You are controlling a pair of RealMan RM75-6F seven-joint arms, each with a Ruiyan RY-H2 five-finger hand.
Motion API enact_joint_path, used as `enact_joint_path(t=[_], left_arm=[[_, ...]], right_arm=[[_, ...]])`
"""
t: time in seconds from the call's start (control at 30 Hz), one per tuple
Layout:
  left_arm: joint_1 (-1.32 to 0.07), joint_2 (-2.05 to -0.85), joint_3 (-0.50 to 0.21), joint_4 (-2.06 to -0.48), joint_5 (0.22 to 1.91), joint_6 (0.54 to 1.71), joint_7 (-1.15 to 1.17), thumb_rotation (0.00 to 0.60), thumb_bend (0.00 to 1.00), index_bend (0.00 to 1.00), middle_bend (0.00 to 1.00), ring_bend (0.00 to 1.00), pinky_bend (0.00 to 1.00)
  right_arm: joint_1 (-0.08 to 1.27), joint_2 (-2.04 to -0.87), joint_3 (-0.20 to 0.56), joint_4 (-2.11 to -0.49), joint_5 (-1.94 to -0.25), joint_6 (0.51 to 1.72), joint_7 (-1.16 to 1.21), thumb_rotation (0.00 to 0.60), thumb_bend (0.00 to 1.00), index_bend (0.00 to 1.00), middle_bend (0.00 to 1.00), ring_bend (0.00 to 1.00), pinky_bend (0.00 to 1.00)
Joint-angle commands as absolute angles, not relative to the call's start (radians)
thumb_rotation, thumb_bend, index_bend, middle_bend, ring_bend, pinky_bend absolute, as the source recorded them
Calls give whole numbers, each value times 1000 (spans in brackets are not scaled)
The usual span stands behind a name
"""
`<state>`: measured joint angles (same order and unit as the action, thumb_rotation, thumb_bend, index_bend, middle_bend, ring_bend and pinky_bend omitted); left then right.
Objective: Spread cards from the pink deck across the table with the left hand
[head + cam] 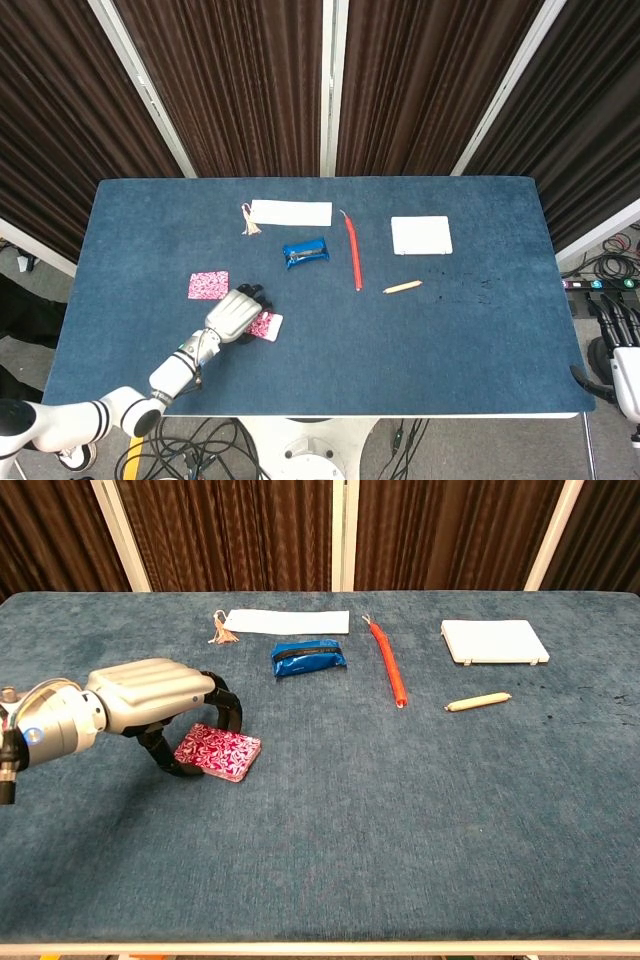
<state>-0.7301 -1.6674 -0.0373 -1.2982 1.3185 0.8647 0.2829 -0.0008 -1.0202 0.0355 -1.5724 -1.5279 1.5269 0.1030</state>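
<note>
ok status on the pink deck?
Left hand curled over pink deck, fingers at its edges. One card lies apart. Right hand parked off-table.

Matt blue cloth table (400, 810); glossy pink deck (218, 751), glossy blue pouch (308, 658).

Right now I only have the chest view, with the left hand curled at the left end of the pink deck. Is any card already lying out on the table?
Observer: Yes, one. The head view shows a single pink card flat on the table, apart from the pink deck, off to its far left. It does not show in your view, most likely because the left hand blocks it.
Operator: And the right hand? I have no sight of it.
Observer: The head view catches the right hand off the table's right edge, near the front corner. The frame edge cuts it, so I cannot tell how its fingers stand.
</note>
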Motion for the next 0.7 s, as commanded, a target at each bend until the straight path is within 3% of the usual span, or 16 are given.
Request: enact_joint_path(t=[0.03,0.7], left_arm=[[-728,-1670,-37,-1295,1324,866,268,600,241,362,372,143,225],[-720,-1662,-37,-1289,1351,873,187,600,245,367,374,143,225]], right_arm=[[0,-1021,35,-1571,-1527,1526,103,600,104,0,0,0,0],[-1,-1023,36,-1572,-1527,1526,96,600,105,0,0,0,0]])
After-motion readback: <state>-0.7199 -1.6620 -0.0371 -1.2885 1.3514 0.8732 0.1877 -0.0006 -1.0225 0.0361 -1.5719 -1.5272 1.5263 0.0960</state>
